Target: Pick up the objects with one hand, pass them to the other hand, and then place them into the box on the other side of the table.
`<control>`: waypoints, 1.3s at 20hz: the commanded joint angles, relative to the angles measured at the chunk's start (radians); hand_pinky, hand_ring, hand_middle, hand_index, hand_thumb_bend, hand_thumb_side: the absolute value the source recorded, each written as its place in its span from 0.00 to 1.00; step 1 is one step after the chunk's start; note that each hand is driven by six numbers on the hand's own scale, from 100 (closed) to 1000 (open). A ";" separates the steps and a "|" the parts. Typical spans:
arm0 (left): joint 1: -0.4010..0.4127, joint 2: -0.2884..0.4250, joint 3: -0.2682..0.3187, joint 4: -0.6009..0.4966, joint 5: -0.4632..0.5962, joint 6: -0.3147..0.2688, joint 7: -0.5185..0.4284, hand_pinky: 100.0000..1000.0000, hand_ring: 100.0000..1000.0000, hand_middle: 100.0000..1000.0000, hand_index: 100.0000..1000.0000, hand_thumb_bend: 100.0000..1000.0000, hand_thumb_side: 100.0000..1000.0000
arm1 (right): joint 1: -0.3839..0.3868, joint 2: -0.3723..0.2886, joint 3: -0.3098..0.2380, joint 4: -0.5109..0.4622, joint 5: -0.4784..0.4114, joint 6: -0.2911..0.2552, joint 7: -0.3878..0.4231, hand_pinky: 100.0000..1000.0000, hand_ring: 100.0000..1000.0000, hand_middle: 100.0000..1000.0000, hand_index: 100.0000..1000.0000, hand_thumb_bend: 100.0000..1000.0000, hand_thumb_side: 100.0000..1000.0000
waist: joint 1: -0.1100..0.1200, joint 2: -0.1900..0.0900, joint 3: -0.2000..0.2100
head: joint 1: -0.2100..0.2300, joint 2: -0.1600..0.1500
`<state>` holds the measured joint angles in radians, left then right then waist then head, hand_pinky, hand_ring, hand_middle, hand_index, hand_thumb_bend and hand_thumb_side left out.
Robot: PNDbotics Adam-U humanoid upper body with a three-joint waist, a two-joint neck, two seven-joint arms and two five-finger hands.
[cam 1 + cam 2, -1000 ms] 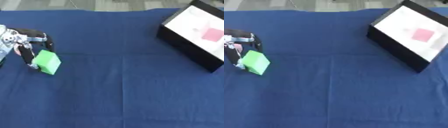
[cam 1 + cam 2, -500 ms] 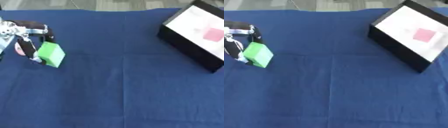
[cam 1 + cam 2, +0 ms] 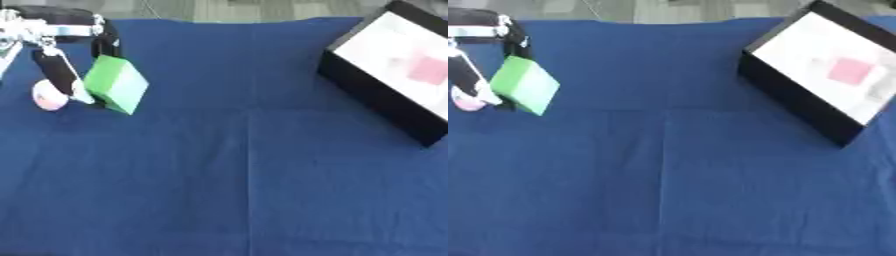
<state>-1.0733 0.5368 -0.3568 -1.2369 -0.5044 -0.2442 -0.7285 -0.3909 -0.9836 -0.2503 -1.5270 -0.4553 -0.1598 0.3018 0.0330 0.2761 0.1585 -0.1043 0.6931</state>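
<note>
We see the green block (image 3: 116,84) at the far left, tilted, pinched in the fingers of the left robot hand (image 3: 61,47) over the blue worktop (image 3: 245,165). A pink ball (image 3: 48,98) lies beside. The black box (image 3: 394,75) stands far right.

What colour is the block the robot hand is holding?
Bright green. The block shows best in the left eye view, held in the left robot hand.

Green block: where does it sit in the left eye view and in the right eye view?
Left eye view: green block upper left, held in the left hand.
Right eye view: upper left, nearer the picture's left edge.
Shared landmark: the black box at upper right, a pink item inside.
</note>
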 commanded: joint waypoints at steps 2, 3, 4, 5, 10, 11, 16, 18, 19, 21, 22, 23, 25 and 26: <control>0.004 -0.048 0.027 -0.016 -0.024 0.036 0.118 0.54 0.53 0.46 0.46 0.35 0.00 | -0.069 -0.056 0.047 -0.060 -0.004 -0.007 0.045 0.90 1.00 0.81 0.84 0.00 0.17 | -0.018 -0.049 0.002 | -0.009 0.004; 0.011 -0.068 0.028 -0.014 -0.029 0.042 0.143 0.54 0.52 0.45 0.48 0.33 0.00 | -0.087 -0.053 0.063 -0.070 0.003 -0.008 0.059 0.90 1.00 0.81 0.84 0.00 0.16 | -0.020 -0.052 0.003 | -0.012 0.004; 0.018 -0.085 0.029 -0.012 -0.032 0.047 0.166 0.54 0.52 0.45 0.48 0.32 0.00 | -0.102 -0.049 0.078 -0.076 0.012 -0.010 0.073 0.90 1.00 0.81 0.84 0.00 0.15 | -0.022 -0.054 0.003 | -0.014 0.004; 0.025 -0.103 0.031 -0.013 -0.039 0.050 0.189 0.54 0.52 0.45 0.48 0.33 0.00 | -0.116 -0.044 0.093 -0.081 0.023 -0.012 0.086 0.90 1.00 0.81 0.84 0.00 0.15 | -0.024 -0.056 0.004 | -0.016 0.003; 0.059 -0.178 0.039 -0.016 -0.081 0.055 0.282 0.53 0.50 0.45 0.50 0.30 0.00 | -0.162 -0.011 0.147 -0.088 0.078 -0.025 0.133 0.89 1.00 0.81 0.85 0.00 0.15 | -0.029 -0.062 0.006 | -0.023 0.004; 0.064 -0.188 0.040 -0.018 -0.088 0.055 0.294 0.53 0.50 0.46 0.50 0.30 0.00 | -0.167 -0.006 0.156 -0.089 0.091 -0.030 0.140 0.89 1.00 0.81 0.85 0.00 0.15 | -0.030 -0.062 0.007 | -0.026 0.006; 0.099 -0.248 0.051 -0.027 -0.112 0.062 0.363 0.52 0.49 0.45 0.51 0.27 0.00 | -0.196 0.023 0.206 -0.092 0.167 -0.063 0.172 0.89 1.00 0.81 0.85 0.04 0.14 | -0.035 -0.064 0.007 | -0.034 0.017; 0.116 -0.276 0.055 -0.031 -0.113 0.063 0.386 0.52 0.49 0.45 0.51 0.23 0.00 | -0.205 0.032 0.220 -0.093 0.189 -0.074 0.181 0.89 1.00 0.81 0.85 0.05 0.13 | -0.037 -0.064 0.007 | -0.035 0.021; 0.126 -0.291 0.059 -0.033 -0.110 0.063 0.399 0.51 0.48 0.44 0.51 0.20 0.00 | -0.209 0.036 0.226 -0.093 0.202 -0.079 0.186 0.89 1.00 0.81 0.85 0.07 0.13 | -0.039 -0.064 0.007 | -0.033 0.023; 0.141 -0.312 0.063 -0.034 -0.103 0.065 0.425 0.51 0.48 0.44 0.50 0.16 0.00 | -0.217 0.048 0.232 -0.089 0.225 -0.084 0.199 0.89 1.00 0.81 0.85 0.09 0.11 | -0.040 -0.064 0.007 | -0.030 0.024; 0.152 -0.327 0.069 -0.036 -0.095 0.067 0.443 0.51 0.48 0.44 0.50 0.14 0.00 | -0.221 0.052 0.234 -0.089 0.238 -0.087 0.207 0.89 1.00 0.81 0.84 0.11 0.10 | -0.041 -0.064 0.007 | -0.028 0.024; 0.162 -0.339 0.073 -0.039 -0.087 0.067 0.460 0.51 0.47 0.44 0.50 0.13 0.00 | -0.225 0.055 0.237 -0.089 0.252 -0.092 0.215 0.89 1.00 0.81 0.84 0.12 0.09 | -0.041 -0.064 0.007 | -0.025 0.025; 0.177 -0.356 0.079 -0.043 -0.072 0.070 0.494 0.50 0.47 0.43 0.50 0.10 0.00 | -0.231 0.060 0.243 -0.089 0.277 -0.106 0.227 0.89 1.00 0.81 0.84 0.15 0.07 | -0.042 -0.063 0.006 | -0.020 0.023; 0.184 -0.364 0.083 -0.045 -0.065 0.072 0.510 0.50 0.47 0.43 0.50 0.09 0.00 | -0.234 0.061 0.247 -0.089 0.288 -0.113 0.232 0.89 1.00 0.81 0.84 0.15 0.07 | -0.042 -0.063 0.006 | -0.019 0.022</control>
<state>-0.8764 0.1753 -0.2886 -1.2602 -0.5828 -0.1737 -0.2412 -0.6076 -0.9010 0.0019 -1.6019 -0.1835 -0.2640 0.5267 0.0056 0.2556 0.1657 -0.1273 0.7185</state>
